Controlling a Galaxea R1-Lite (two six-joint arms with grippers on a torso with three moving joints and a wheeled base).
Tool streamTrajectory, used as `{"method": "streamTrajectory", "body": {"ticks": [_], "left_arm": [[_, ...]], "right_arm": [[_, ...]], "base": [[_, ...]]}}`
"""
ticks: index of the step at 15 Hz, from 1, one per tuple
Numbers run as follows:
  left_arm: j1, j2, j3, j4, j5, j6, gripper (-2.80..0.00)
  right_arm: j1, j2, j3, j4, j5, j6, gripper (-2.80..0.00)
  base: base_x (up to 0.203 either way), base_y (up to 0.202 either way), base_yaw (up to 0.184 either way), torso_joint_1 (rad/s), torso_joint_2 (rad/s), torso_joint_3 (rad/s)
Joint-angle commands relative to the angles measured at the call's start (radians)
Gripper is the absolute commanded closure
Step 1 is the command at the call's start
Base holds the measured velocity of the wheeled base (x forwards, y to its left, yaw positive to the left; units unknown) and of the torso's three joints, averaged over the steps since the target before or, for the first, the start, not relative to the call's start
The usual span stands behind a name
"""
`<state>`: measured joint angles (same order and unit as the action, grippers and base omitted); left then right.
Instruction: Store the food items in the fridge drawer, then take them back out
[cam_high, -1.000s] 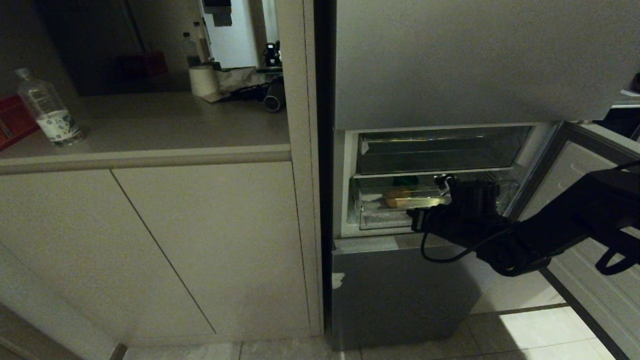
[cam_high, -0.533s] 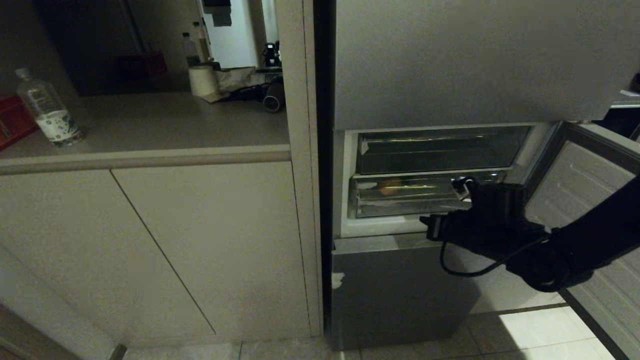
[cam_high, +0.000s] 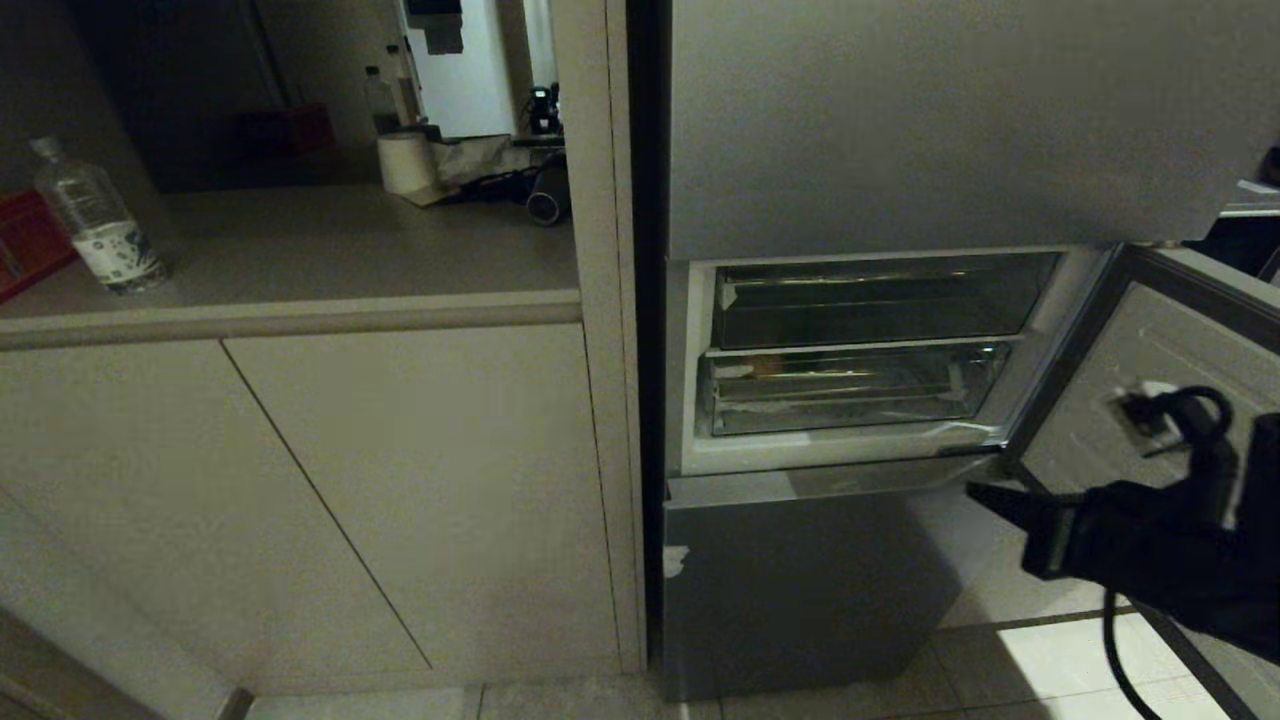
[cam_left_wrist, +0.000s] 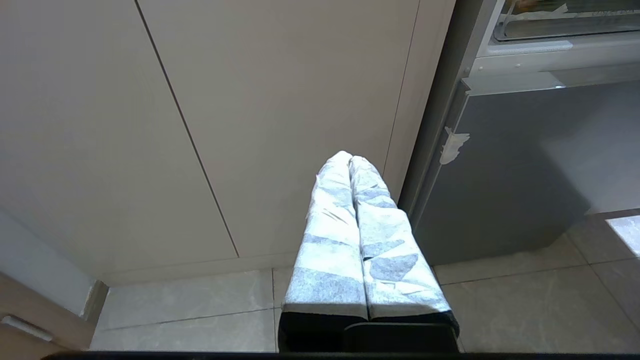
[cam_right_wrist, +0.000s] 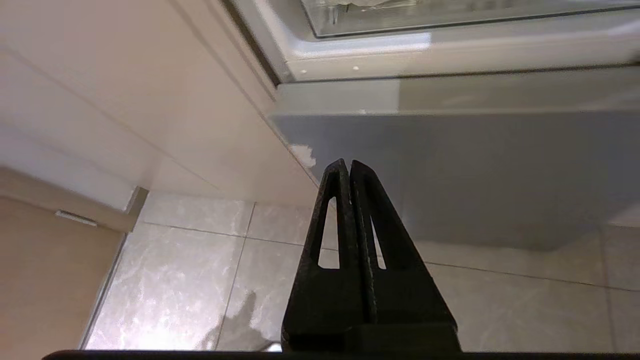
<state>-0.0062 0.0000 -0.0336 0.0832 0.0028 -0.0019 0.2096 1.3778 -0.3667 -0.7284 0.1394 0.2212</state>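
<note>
The right end effector (cam_high: 985, 496), fingers pressed together and empty, is hanging below the shut fridge drawer (cam_high: 845, 395); reopening calls for hooking the lip squarely.

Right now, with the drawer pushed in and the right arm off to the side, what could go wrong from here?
1. The fridge door stands open next to the right gripper; a careless swing might knock it.
2. The drawer looks shut, with only a hint of the potato visible and the pepper unseen, so retrieval means reopening it first.
</note>
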Motion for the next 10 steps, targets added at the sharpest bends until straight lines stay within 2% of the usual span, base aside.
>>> {"method": "streamTrajectory", "body": {"ticks": [1,3,5,8,10], "left_arm": [[0.0,0.002,0.0,0.0,0.0,0.0,0.0],[0.0,0.002,0.0,0.001,0.0,0.0,0.0],[0.0,0.002,0.0,0.0,0.0,-0.001,0.0],[0.0,0.002,0.0,0.0,0.0,0.0,0.0],[0.0,0.002,0.0,0.001,0.0,0.0,0.0]], "right_arm": [[-0.003,-0.359,0.111,0.072,-0.003,0.0,0.0],[-0.004,-0.572,0.178,0.175,-0.026,-0.004,0.0],[-0.009,-0.813,0.222,0.336,-0.067,-0.033,0.0],[-0.015,-1.079,0.297,0.554,-0.152,-0.148,0.0],[-0.047,-1.109,0.373,0.601,-0.184,-0.221,0.0]], "base": [[0.0,0.0,0.0,0.0,0.0,0.0],[0.0,0.0,0.0,0.0,0.0,0.0],[0.0,0.0,0.0,0.0,0.0,0.0],[0.0,0.0,0.0,0.0,0.0,0.0],[0.0,0.0,0.0,0.0,0.0,0.0]]}}
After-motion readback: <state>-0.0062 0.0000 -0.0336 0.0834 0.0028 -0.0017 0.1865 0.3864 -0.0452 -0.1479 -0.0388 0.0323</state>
